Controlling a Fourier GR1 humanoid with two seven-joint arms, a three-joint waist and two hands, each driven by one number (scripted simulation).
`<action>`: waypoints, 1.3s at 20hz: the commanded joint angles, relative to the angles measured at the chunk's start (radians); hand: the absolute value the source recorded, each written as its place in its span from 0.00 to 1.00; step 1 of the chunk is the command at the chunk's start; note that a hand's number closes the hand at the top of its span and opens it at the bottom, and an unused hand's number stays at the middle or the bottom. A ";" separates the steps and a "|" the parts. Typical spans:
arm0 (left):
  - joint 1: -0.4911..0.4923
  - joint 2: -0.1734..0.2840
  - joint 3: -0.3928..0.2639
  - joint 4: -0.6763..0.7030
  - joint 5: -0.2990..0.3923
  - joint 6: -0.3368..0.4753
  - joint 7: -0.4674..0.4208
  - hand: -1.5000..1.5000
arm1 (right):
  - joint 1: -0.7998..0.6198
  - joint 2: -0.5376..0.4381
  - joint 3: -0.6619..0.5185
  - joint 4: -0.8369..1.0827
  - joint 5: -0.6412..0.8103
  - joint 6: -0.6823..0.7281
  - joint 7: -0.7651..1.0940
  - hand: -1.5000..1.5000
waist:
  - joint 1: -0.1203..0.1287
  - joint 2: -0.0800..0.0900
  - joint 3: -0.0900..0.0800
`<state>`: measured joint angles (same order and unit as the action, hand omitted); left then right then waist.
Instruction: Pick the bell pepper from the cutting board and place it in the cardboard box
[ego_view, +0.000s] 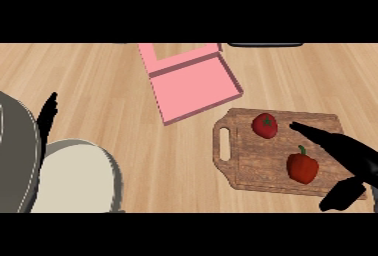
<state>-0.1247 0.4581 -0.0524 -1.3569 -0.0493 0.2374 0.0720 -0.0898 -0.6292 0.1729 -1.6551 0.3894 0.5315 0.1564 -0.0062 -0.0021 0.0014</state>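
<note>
A red bell pepper (303, 168) with a green stem lies on the front right of the wooden cutting board (251, 157). My right hand (354, 156) hovers open over the board's right edge. Its straight fingers (314, 134) point left above the pepper, and its thumb (342, 196) sits below it. The pepper lies in that gap, and the hand is not closed round it. An open pink box (198, 92) with a raised flap stands behind the board to the left. My left hand (49, 116) rests open at the left edge, fingers up, above its grey forearm.
A smaller round red fruit (265, 125) with a green top lies on the board's back part, just left of my right fingertips. A dark object (266, 45) shows at the counter's far edge. Bare wood counter (148, 150) lies between the left arm and the board.
</note>
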 joint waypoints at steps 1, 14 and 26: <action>0.002 0.016 0.037 0.058 -0.048 0.020 -0.003 0.50 | -0.020 0.050 0.043 0.011 0.071 0.005 0.061 0.00 | 0.008 0.003 -0.002; 0.006 0.043 0.092 0.016 -0.026 -0.053 0.033 0.50 | -0.046 0.145 0.097 0.153 0.310 -0.187 0.033 1.00 | 0.011 0.003 -0.001; 0.007 -0.011 0.085 -0.001 -0.078 -0.021 0.041 0.50 | -0.084 0.122 -0.013 0.124 0.443 -0.347 0.032 1.00 | 0.004 0.001 -0.002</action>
<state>-0.1105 0.4176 -0.0078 -1.3812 -0.1066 0.2064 0.0867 -0.1628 -0.5034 0.2045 -1.4971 0.8032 0.2173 0.1507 -0.0046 -0.0035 0.0010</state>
